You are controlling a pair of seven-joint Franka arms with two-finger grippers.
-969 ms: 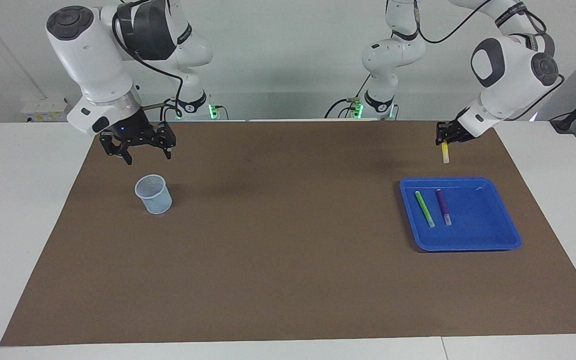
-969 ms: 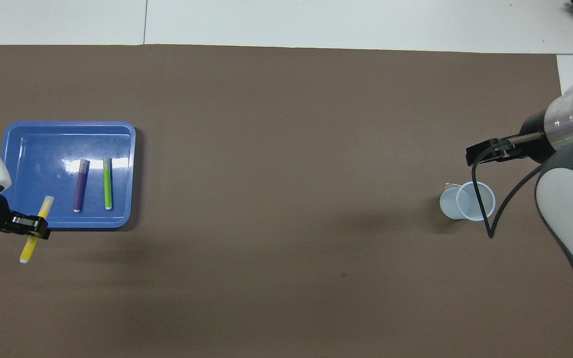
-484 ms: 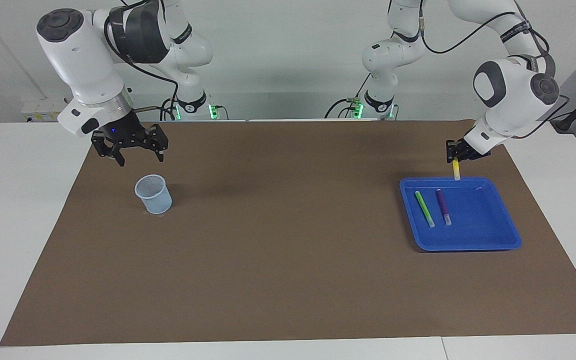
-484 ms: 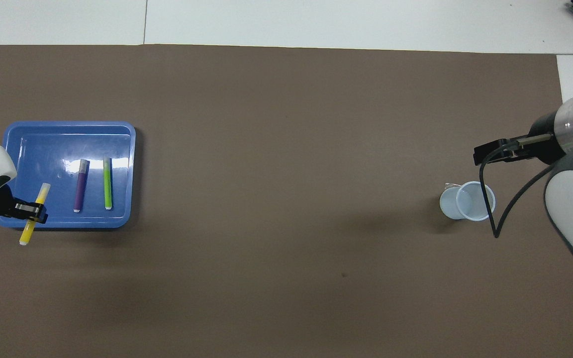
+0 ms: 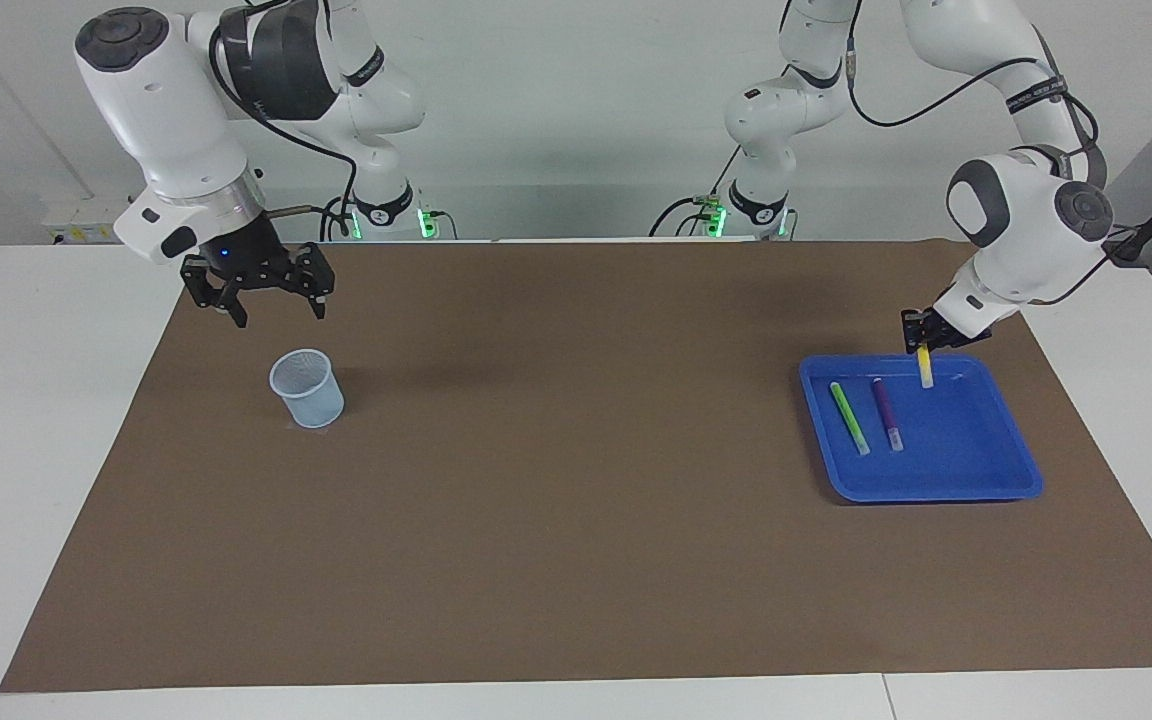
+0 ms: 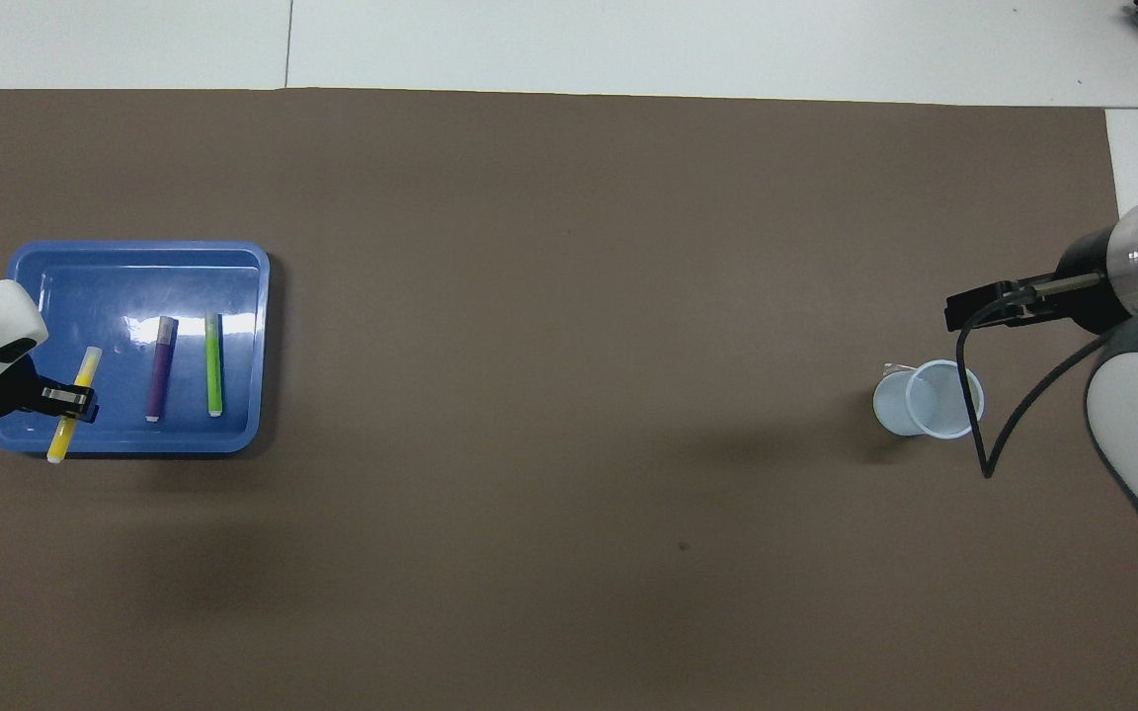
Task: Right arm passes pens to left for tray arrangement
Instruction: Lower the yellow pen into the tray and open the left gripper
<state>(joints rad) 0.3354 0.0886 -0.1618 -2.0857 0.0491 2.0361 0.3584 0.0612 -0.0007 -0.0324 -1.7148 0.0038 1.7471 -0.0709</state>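
Brown mat (image 5: 556,480) on white table. Frame right: glossy blue tray (image 5: 1006,455), two slim pens: green pen (image 5: 849,418), purple pen (image 5: 887,413). Left gripper (image 5: 928,334) clamps third, yellow pen (image 5: 925,368), above tray. Frame left: one mesh cup (image 5: 307,388); right gripper (image 5: 256,285) spread wide.

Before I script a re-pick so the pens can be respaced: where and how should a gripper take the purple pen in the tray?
Grip the purple pen around mid-barrel, coming straight down. It lies flat in the blue tray, its length running nearer-to-farther from the robots, so the fingers should close across that line. The green pen lies parallel beside it with only a narrow gap, so one finger probably has little room there.
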